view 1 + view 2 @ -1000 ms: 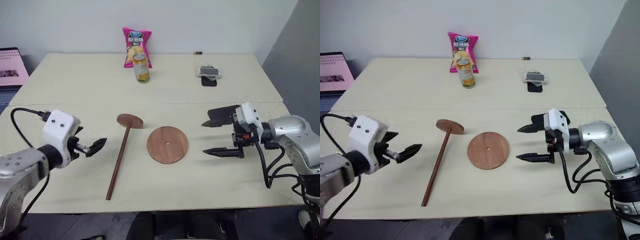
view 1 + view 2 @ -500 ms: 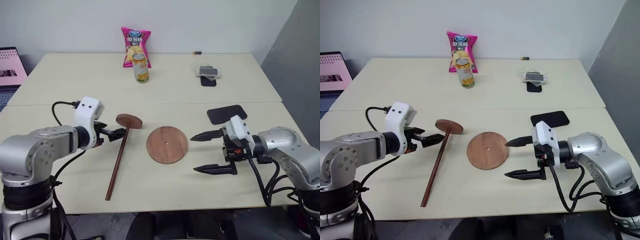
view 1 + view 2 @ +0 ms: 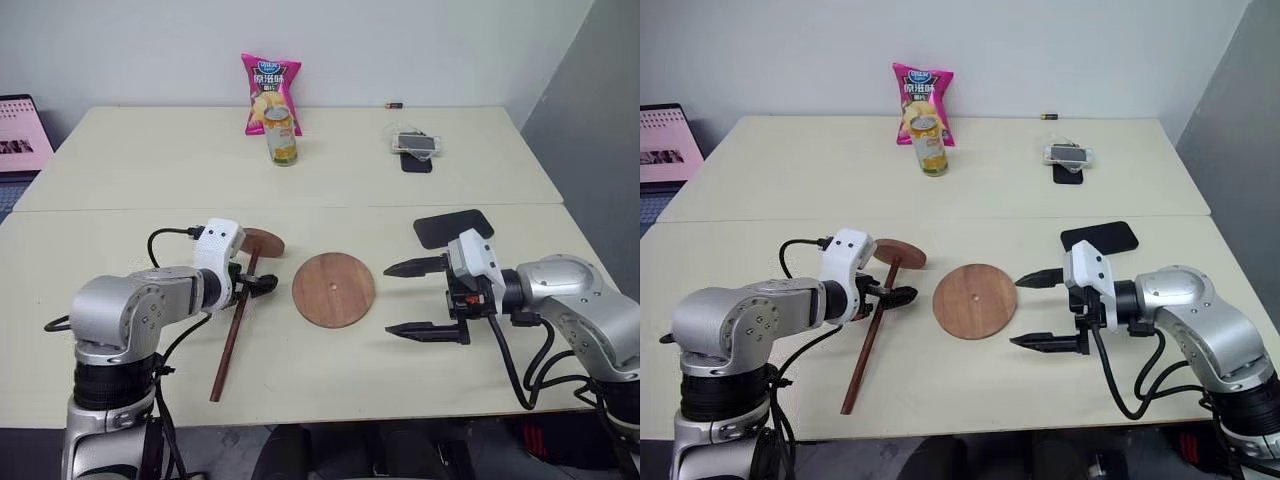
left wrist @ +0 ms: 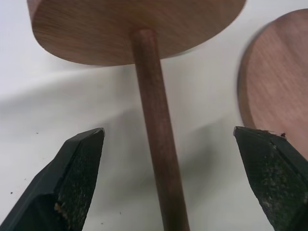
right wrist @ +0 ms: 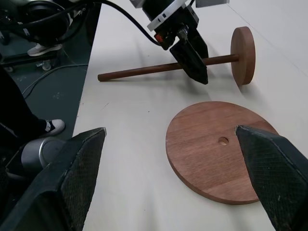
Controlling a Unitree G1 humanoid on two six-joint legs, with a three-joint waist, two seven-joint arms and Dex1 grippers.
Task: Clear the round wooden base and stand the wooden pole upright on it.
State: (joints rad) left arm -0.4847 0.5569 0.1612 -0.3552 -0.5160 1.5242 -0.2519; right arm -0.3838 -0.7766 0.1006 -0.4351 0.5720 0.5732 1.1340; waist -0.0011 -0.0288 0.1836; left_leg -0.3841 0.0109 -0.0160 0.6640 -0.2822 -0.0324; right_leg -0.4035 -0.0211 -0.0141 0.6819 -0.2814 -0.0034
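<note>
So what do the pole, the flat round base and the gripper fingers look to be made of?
The wooden pole: dark brown wood, matte, fine grain on its end disc. The round wooden base: reddish-brown wood, smooth, grain streaks and a drilled centre hole. The left gripper fingers: black, probably plastic or rubber, with rough textured pads.

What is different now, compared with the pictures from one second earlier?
The left gripper moved in toward the wooden pole and now straddles its rod, open, not gripping. The right gripper drew slightly nearer the round wooden base, open. Pole and base stayed put.
</note>
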